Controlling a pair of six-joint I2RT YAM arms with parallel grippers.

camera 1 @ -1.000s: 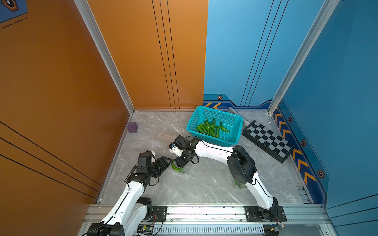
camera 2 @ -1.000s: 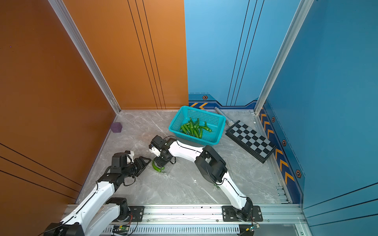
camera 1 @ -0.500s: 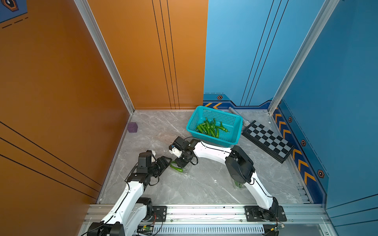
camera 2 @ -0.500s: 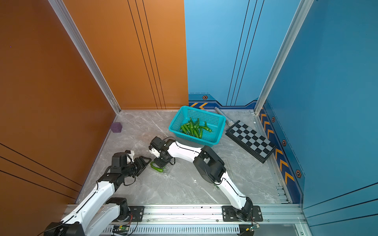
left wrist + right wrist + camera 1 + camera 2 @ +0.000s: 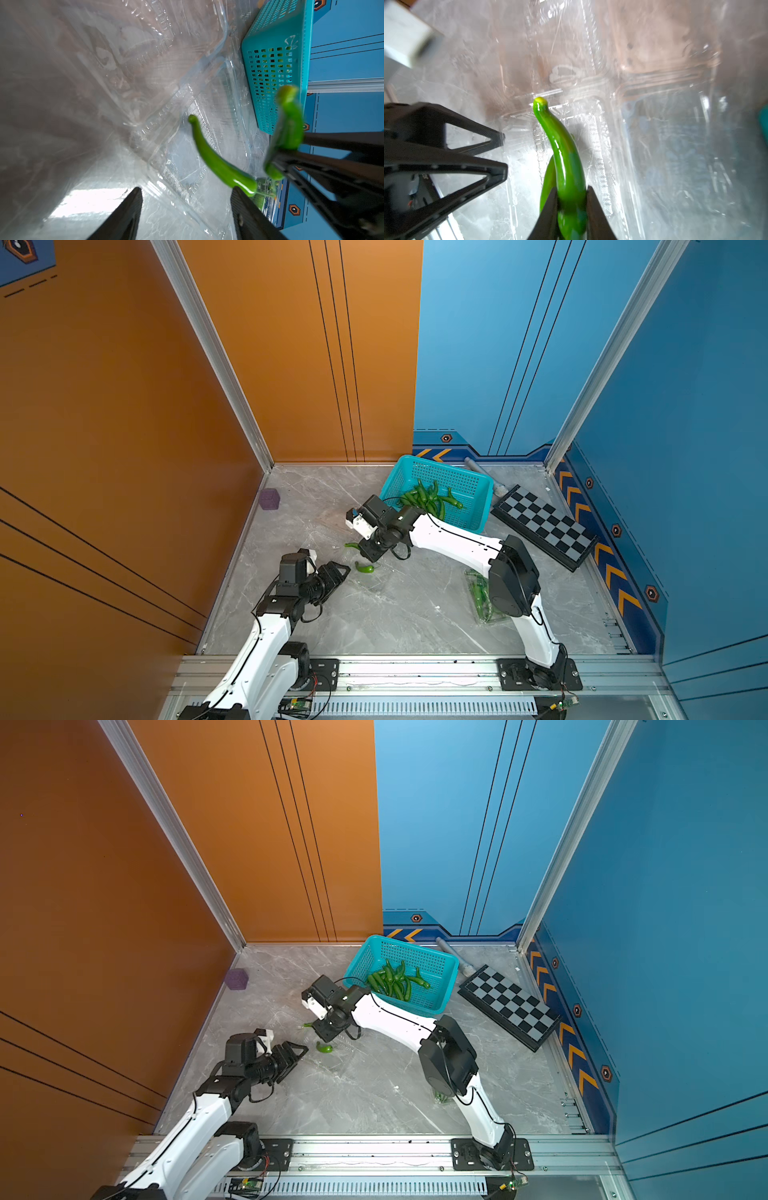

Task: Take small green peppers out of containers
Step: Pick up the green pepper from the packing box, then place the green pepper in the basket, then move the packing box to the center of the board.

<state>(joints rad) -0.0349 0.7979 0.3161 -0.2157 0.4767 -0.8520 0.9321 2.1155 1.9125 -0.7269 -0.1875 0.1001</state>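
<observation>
While one small green pepper [image 5: 562, 149] is clamped partway along its length between the jaws of the right tool [image 5: 572, 188], it is held just above the open clear container [image 5: 654, 124] on the bench [image 5: 415, 614]. The lift is best made straight up, so that the curved tip is not snagged on the thin container wall and the light container is not dragged along. The left tool [image 5: 186, 189] is spread wide and empty at the container's edge, and the container can be pinned by it should it shift. A second pepper [image 5: 216, 164] is seen lying in the container, to be fetched afterwards. More peppers are piled in the teal basket [image 5: 469, 485], where a gentle release seems intended.
</observation>
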